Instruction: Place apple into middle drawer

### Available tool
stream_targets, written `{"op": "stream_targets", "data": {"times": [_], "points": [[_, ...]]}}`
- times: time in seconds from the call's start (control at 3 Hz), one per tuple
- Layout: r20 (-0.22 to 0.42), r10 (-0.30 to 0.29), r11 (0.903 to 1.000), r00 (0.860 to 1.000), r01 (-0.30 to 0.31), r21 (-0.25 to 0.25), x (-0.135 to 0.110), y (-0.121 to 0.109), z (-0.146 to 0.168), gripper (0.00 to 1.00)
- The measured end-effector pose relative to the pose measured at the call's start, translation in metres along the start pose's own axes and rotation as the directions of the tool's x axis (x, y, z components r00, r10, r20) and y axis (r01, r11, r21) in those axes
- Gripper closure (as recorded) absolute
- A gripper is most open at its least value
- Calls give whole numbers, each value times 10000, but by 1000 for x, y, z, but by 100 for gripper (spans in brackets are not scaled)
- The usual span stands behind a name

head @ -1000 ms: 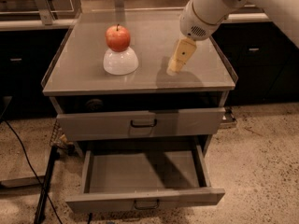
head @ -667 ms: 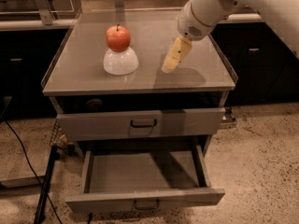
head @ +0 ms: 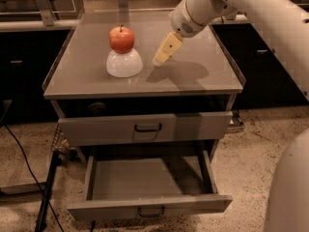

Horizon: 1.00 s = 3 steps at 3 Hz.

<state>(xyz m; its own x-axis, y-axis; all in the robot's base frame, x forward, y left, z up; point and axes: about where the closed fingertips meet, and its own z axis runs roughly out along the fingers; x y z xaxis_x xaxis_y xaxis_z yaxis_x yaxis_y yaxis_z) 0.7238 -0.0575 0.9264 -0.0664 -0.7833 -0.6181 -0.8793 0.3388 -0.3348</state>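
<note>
**Apple perched on bowl, gripper hanging beside it, drawer standing open**

The apple (head: 121, 39), round, glossy and red-orange with a short dark stem, is sitting on top of an upturned white bowl (head: 124, 64), a smooth dome resting on the left half of the cabinet top (head: 198, 79). That top is a flat, matte grey metal sheet with a low raised lip running along its sides.

The gripper (head: 163, 53) is hanging just to the right of the apple and bowl, apart from both, above the middle of the top. It is showing as one tapered, cream-coloured plastic wedge slanting down and to the left, and it is throwing a soft shadow on the metal to its right. From this angle it is not possible to tell whether it is open or closed; nothing is showing in its grasp. Behind it, the thick, rounded white arm (head: 207, 6) is reaching in from the upper right.

Below, the upper drawer front (head: 188, 127), a plain grey metal panel with a small dark bar handle, is sitting pushed in. Under it, the middle drawer (head: 145, 179) is standing pulled out, a wide, shallow grey metal tray with its flat floor showing and a matching handle on its front. The floor (head: 251, 144) around the cabinet is looking speckled and gritty, and a black cable (head: 26, 158) is trailing across it at the left.
</note>
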Motion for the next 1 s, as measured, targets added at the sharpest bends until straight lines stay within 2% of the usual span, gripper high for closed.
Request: {"op": "stream_targets", "data": {"times": [0.33, 0.67, 1.0], "points": [[490, 87, 9996, 9988, -74, -258, -20, -6, 14, 0], [947, 225, 9970, 9953, -154, -752, -40, -4, 25, 0], [1398, 429, 9872, 9893, -205, -1579, -60, 8, 40, 0]]}}
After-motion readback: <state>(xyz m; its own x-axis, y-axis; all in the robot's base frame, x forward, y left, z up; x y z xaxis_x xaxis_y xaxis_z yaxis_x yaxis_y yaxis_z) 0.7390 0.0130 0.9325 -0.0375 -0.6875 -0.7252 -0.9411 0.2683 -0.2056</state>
